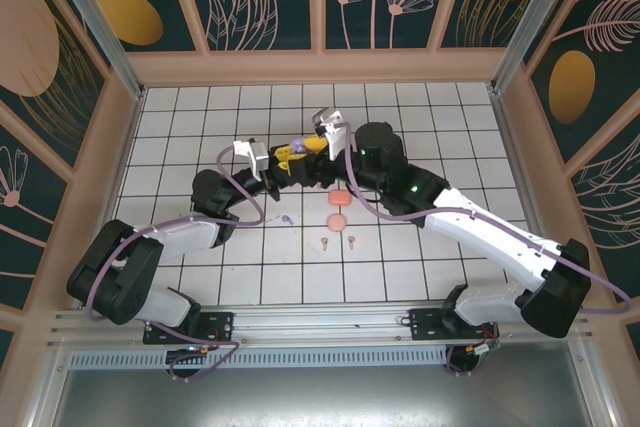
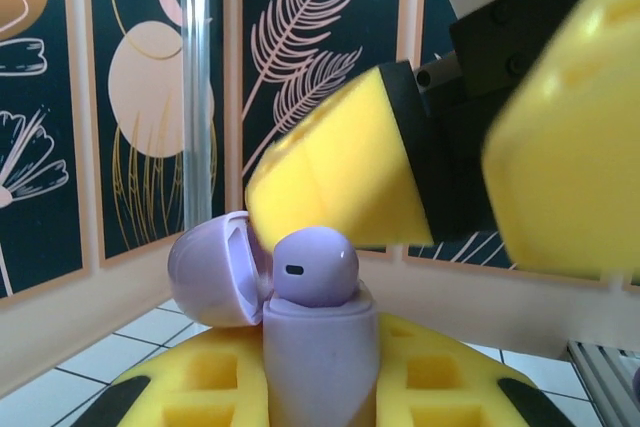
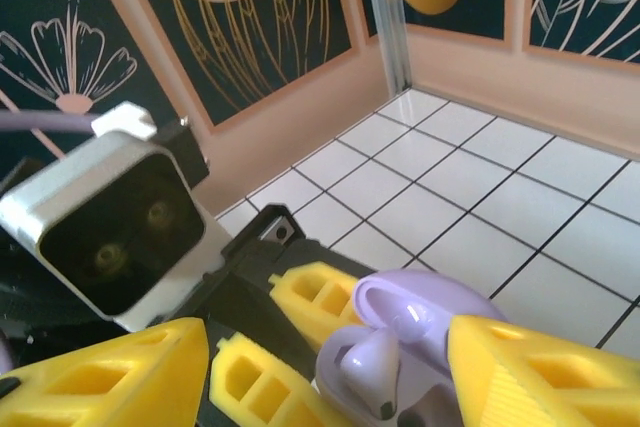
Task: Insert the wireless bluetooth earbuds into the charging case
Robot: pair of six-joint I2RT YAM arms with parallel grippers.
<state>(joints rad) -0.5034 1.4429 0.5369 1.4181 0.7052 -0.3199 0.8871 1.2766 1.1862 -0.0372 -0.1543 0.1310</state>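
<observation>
Left fingers [image 2: 180,392]: we grip the case [image 2: 320,367] upright, steadying it.
Right fingers [image 2: 340,167]: wide above the earbud [image 2: 315,267], likely seating it.

Lilac earbud [image 2: 312,267], lilac case [image 2: 322,362] — white-tiled floor [image 1: 180,127].

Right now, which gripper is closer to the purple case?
Left. The left gripper is clamped on the purple case, holding its base. The right gripper is open just above it, a finger on each side, by the earbud.
</observation>
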